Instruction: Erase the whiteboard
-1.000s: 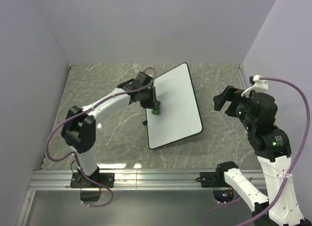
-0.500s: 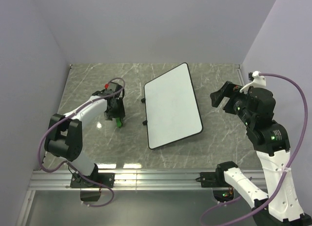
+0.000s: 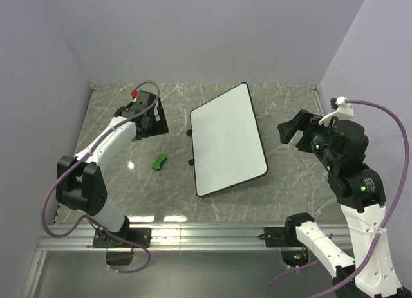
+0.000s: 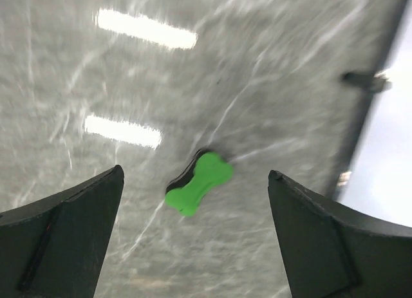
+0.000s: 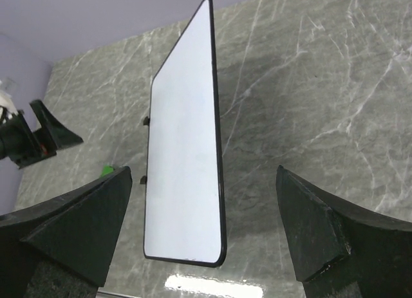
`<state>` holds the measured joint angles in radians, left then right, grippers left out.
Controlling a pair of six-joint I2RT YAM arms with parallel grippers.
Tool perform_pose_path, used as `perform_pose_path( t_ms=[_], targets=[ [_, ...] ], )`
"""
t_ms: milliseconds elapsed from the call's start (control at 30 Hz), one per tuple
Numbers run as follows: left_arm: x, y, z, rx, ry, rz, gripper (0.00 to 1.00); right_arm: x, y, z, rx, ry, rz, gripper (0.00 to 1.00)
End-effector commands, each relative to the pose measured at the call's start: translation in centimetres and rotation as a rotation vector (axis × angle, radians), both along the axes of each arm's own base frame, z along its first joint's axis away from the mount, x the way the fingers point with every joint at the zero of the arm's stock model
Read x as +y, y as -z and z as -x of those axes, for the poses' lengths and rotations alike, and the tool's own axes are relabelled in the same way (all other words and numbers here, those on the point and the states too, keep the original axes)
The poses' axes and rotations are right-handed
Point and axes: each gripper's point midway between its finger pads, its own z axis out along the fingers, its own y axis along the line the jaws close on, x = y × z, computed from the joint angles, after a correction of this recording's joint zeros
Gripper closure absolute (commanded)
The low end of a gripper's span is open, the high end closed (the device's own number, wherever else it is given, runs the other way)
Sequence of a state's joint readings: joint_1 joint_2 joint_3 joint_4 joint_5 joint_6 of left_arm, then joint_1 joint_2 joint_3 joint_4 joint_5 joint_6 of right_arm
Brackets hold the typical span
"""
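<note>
White board (image 3: 228,140), flat on desk (image 3: 290,182): no marks visible; erasing looks done. Green eraser (image 3: 159,161): on desk, left of board, apart. My left jaws: spread, empty, near eraser. Right jaws: spread, empty.

Grey marble table (image 3: 290,188), lavender walls (image 3: 193,34)

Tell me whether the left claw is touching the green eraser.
Apart. The top view shows the green eraser lying on the table, with bare marble between it and the raised left claw. The left wrist view agrees.
</note>
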<state>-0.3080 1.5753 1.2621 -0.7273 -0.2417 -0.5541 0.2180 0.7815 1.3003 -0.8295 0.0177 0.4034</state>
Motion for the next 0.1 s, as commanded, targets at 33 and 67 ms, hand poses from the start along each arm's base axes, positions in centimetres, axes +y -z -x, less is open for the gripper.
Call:
perform_pose_path(
  t_ms=[33,67],
  targets=[
    [0.23,-5.15,-1.57,-0.127,-0.018,0.01,0.01,0.5,-2.2,0.11,-0.089,-0.036,-0.013,0.0],
    [0.25,-5.48,-1.67,-0.135,-0.014,0.004,0.02,0.36,-2.24,0.24,-0.089,-0.03,-0.011,0.0]
  ],
)
